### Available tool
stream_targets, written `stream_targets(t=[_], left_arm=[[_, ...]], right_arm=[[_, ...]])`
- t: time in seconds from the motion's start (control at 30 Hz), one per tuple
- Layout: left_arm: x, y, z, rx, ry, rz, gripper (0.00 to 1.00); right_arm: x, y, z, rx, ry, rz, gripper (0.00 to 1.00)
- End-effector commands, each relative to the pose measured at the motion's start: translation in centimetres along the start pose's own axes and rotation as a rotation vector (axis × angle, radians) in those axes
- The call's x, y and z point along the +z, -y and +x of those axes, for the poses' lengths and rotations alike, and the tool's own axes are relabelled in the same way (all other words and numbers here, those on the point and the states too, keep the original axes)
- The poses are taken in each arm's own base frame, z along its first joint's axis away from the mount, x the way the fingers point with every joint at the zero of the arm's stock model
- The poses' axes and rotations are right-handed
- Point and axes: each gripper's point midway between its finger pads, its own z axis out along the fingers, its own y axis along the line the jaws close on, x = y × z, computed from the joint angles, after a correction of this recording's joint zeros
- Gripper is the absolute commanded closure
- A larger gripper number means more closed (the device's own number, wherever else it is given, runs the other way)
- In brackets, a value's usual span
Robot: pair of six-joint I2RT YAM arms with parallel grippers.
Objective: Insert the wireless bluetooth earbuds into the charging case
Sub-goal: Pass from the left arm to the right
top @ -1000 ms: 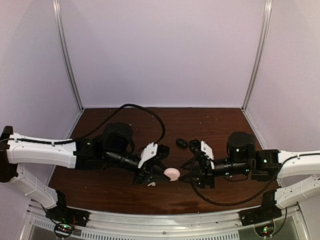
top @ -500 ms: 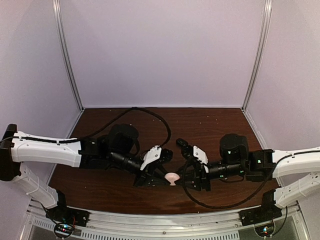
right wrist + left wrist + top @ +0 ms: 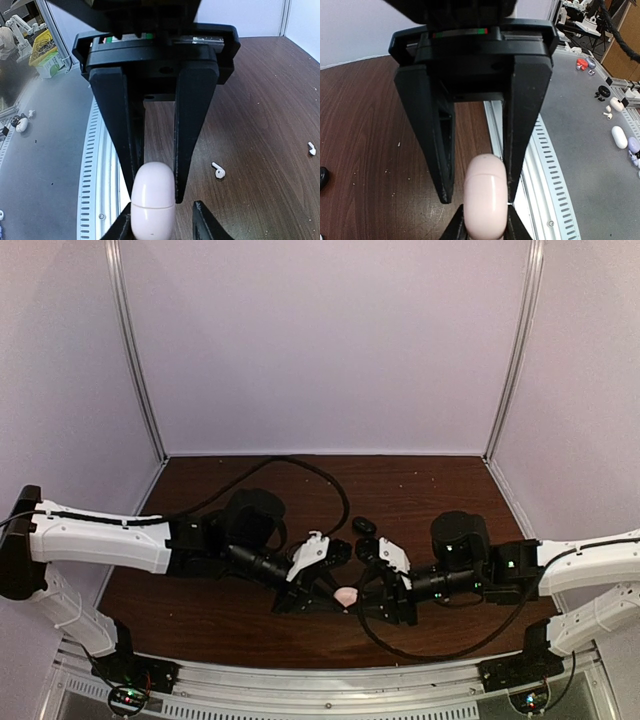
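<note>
Right wrist view: one white stemmed earbud (image 3: 218, 171) lies on the wood table (image 3: 260, 100) just right of the fingers, and a second earbud (image 3: 311, 148) lies farther right. The top view resolves neither. The pale pink charging case (image 3: 152, 207) has its lid closed, so its contents are hidden. The right gripper (image 3: 156, 195) has one finger against the case's side and a gap at the other, still closing on it. The left gripper (image 3: 479, 197) straddles the other end; whether it grips cannot be told. Both earbuds lie apart from the grippers.

Soft even light; top view dim, grainy; wrist backgrounds perhaps slightly blurred.
</note>
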Motion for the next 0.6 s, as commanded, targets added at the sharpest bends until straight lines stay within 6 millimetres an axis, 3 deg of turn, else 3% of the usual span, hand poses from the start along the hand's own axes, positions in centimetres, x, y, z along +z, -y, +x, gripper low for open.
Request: stream_targets(t=[0.0, 0.13, 0.23, 0.4, 0.57], left_arm=[[-0.2, -0.3, -2.1, 0.034, 0.057, 0.004, 1.0], [-0.4, -0.4, -2.0, 0.037, 0.06, -0.009, 0.97], [-1.1, -0.6, -2.6, 0.047, 0.092, -0.04, 0.8], [-2.9, -0.9, -3.6, 0.047, 0.177, -0.106, 0.6], [-4.7, -0.9, -4.7, 0.047, 0.293, -0.171, 0.56]], right_arm=[[0.0, -0.5, -1.5, -0.026, 0.036, -0.014, 0.67], [-0.3, -0.6, -1.9, -0.033, 0.055, -0.016, 0.78], [-0.7, -0.5, -2.4, -0.035, 0.077, -0.005, 0.82], [-1.9, -0.1, -3.7, -0.027, 0.162, 0.039, 0.85], [-3.2, 0.0, -5.0, -0.014, 0.267, 0.063, 0.85]])
